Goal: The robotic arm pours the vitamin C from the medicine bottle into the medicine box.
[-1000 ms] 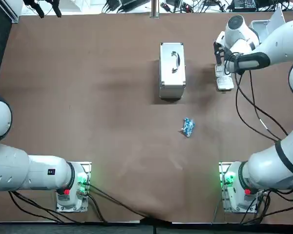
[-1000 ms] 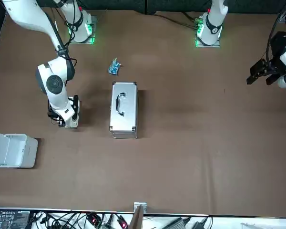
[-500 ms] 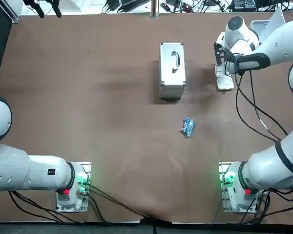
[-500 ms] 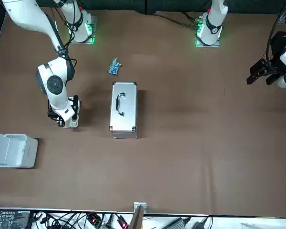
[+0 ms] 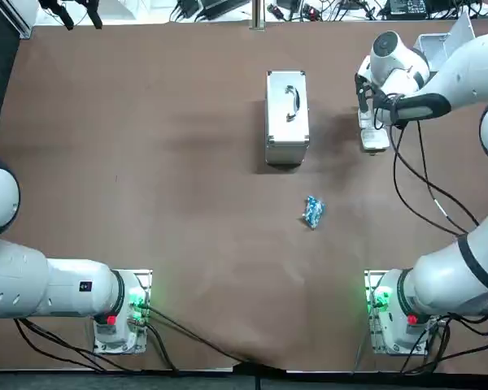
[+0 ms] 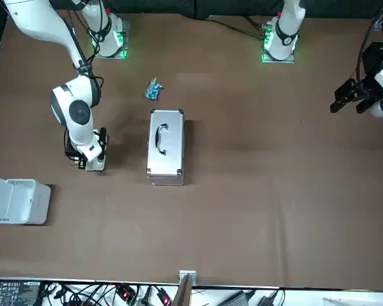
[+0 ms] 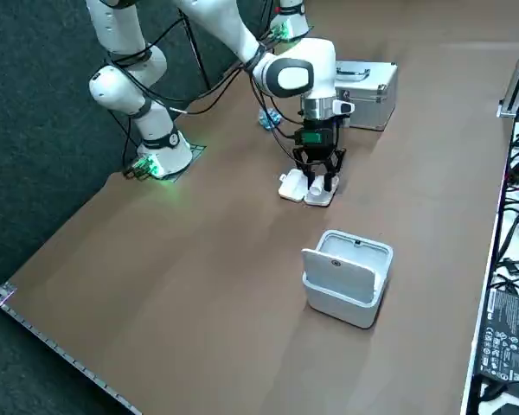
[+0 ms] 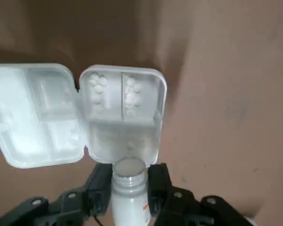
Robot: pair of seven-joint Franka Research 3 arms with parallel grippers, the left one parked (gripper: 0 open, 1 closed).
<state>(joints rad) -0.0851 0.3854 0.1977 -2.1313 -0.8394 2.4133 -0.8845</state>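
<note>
The medicine box [image 8: 122, 113] lies on the table with its clear lid [image 8: 33, 117] swung out flat beside it. White tablets sit in two of its compartments. My right gripper [image 8: 128, 188] is shut on the white medicine bottle [image 8: 128, 197], whose uncapped mouth points at the box's nearest compartment. In the top view the gripper [image 5: 366, 101] hangs over the box [image 5: 374, 136] at the far right of the table. The right side view shows the gripper [image 7: 318, 173] low above the box [image 7: 304, 190].
A silver metal case [image 5: 287, 114] with a handle stands just left of the box. A blue packet [image 5: 312, 212] lies nearer the arms' bases. A white open-lidded container [image 7: 346, 277] stands beyond the box, close to the table's far right corner.
My right wrist has turned slightly over the medicine box. The bottle stays in the gripper and the box has not moved.
</note>
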